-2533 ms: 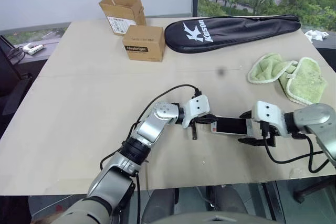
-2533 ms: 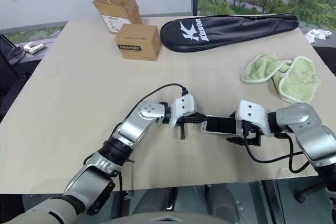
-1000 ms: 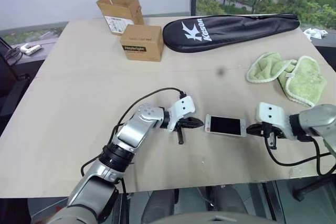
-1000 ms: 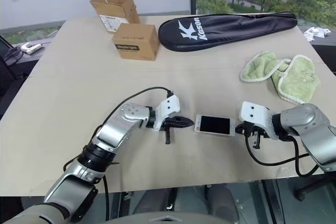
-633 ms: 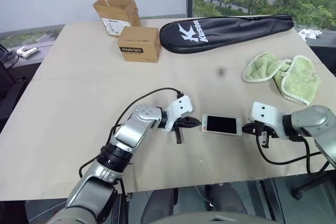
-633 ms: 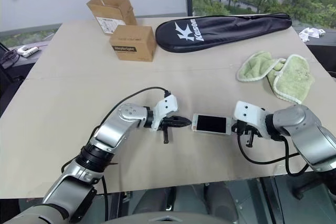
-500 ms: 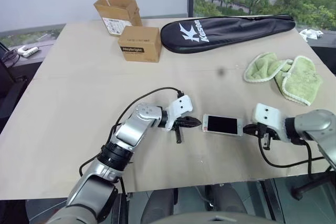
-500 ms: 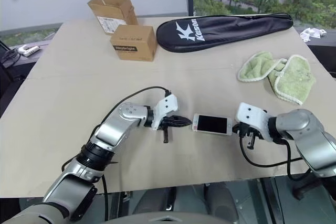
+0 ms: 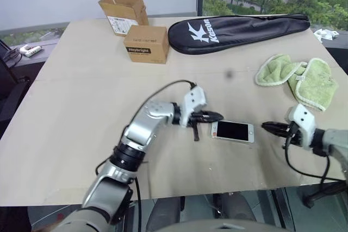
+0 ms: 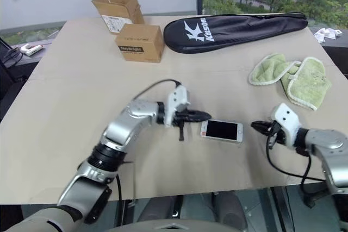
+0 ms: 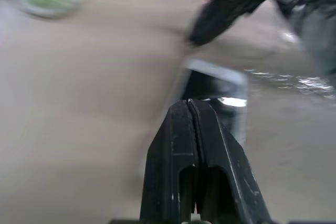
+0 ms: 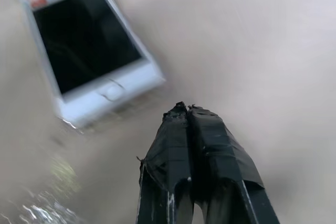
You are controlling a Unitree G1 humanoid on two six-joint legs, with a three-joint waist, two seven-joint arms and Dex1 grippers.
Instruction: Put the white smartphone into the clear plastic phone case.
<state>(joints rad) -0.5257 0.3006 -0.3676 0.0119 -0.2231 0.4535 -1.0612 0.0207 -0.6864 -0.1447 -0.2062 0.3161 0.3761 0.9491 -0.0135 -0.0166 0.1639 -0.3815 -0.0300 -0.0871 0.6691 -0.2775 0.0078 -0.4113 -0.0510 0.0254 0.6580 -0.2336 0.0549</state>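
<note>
The white smartphone [image 9: 232,132] lies flat on the table, screen up, near the front edge. My left gripper [image 9: 218,116] is shut and empty. It points to the right, with its tip by the far left corner of the phone [image 11: 215,85]. To the right of the phone [image 12: 86,51] my right gripper [image 9: 267,127] is also shut and empty, pointing at the phone's right end from a short way off. I cannot make out the clear plastic phone case as a separate thing, and I cannot tell whether it sits around the phone.
Two cardboard boxes [image 9: 147,43] stand at the back left, and a black racket bag [image 9: 239,26] lies along the back. Green fuzzy cloths [image 9: 299,79] lie at the right. The table's front edge [image 9: 179,193] runs close below the phone.
My left gripper has risen by the phone's left end. My right gripper has drawn back to the right, away from the phone. The phone has stayed where it lay.
</note>
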